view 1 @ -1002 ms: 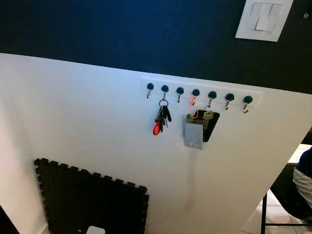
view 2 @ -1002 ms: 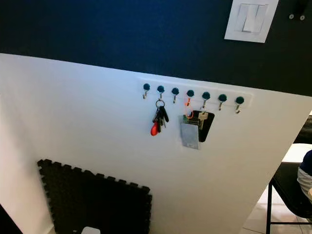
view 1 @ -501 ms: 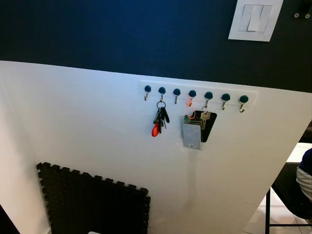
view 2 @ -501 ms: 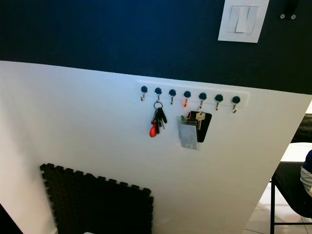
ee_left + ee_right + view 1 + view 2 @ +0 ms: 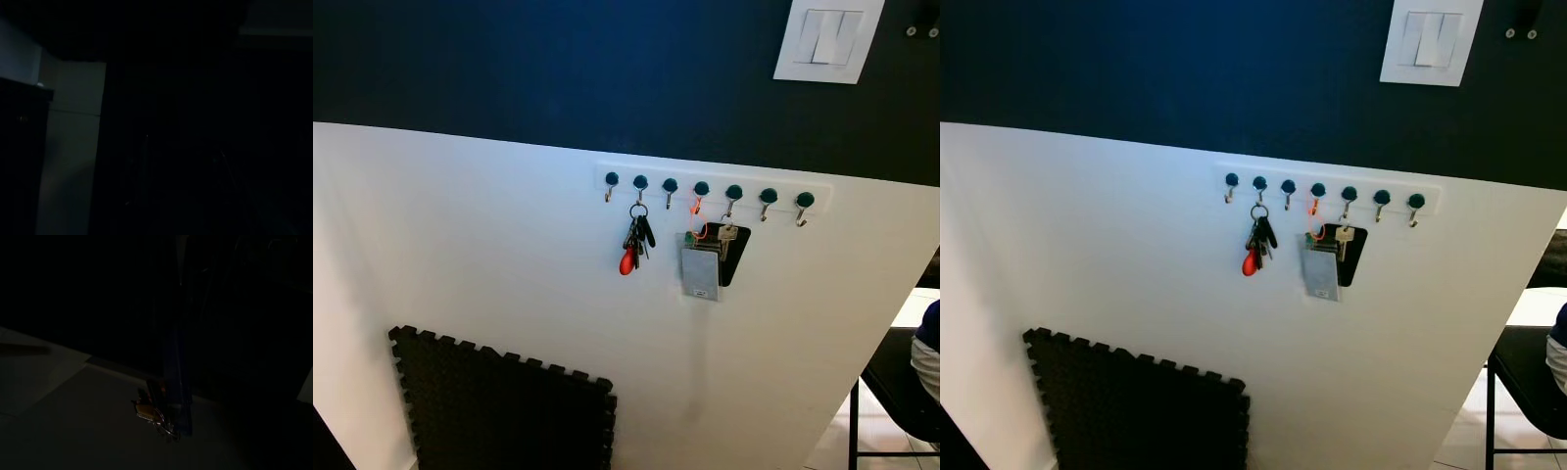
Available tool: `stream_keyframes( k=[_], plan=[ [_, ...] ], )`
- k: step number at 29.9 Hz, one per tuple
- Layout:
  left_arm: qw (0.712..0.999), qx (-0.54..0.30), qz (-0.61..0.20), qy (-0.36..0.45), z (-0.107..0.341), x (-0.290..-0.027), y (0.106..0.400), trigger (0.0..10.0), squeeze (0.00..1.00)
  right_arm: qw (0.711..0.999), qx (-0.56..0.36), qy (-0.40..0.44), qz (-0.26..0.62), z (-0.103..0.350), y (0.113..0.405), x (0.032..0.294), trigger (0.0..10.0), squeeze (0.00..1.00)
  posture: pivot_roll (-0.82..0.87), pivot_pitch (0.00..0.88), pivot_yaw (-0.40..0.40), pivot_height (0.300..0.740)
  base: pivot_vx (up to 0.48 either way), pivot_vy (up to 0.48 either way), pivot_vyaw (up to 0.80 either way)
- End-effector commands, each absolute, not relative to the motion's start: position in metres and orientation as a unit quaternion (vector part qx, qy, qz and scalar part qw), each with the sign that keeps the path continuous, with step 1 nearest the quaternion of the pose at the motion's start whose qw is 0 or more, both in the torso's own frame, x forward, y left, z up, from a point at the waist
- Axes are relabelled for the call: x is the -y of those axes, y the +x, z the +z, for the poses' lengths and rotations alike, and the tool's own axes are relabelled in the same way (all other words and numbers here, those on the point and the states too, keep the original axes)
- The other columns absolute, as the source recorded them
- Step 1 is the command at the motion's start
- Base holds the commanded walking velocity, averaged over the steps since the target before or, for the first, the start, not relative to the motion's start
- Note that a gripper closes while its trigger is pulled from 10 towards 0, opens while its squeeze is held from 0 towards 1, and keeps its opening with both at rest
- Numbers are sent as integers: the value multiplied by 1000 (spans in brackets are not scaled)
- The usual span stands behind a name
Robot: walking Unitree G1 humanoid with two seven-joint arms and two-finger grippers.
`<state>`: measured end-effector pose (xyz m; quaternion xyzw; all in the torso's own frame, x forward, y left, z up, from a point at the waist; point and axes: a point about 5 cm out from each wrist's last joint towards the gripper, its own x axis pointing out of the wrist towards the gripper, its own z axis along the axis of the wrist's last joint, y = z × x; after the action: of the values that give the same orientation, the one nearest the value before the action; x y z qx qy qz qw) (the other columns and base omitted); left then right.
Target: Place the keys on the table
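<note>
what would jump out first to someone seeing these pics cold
The row of teal-knobbed hooks on the white wall, just under the dark blue band, draws the eye. A key bunch with a red fob hangs from the second hook, beside a grey card with a key. A black foam mat leans below, and a white light switch sits upper right.

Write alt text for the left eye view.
A bunch of keys with a red fob hangs from the second hook of a seven-hook rack on a white wall. Right of it hang a key, a grey card and a black holder. A light switch sits above, a black foam mat below.
</note>
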<state>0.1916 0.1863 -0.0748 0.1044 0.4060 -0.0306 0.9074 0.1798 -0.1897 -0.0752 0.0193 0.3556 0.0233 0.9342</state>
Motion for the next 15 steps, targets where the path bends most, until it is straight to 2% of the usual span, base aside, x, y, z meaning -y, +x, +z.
stream_keyframes(
  k=[1, 15],
  plan=[
    [905, -411, -37, 103, -77, -182, 189, 10000, 0, 931, -364, 18, 20, -78, 176, 191, 10000, 0, 49, 1, -2, 740, 0, 0, 0],
    [896, -430, -33, 108, -81, -187, 183, 10000, 0, 924, -381, 10, 16, -82, 168, 191, 10000, 0, 41, 3, 11, 740, 0, 0, 0]
  ],
)
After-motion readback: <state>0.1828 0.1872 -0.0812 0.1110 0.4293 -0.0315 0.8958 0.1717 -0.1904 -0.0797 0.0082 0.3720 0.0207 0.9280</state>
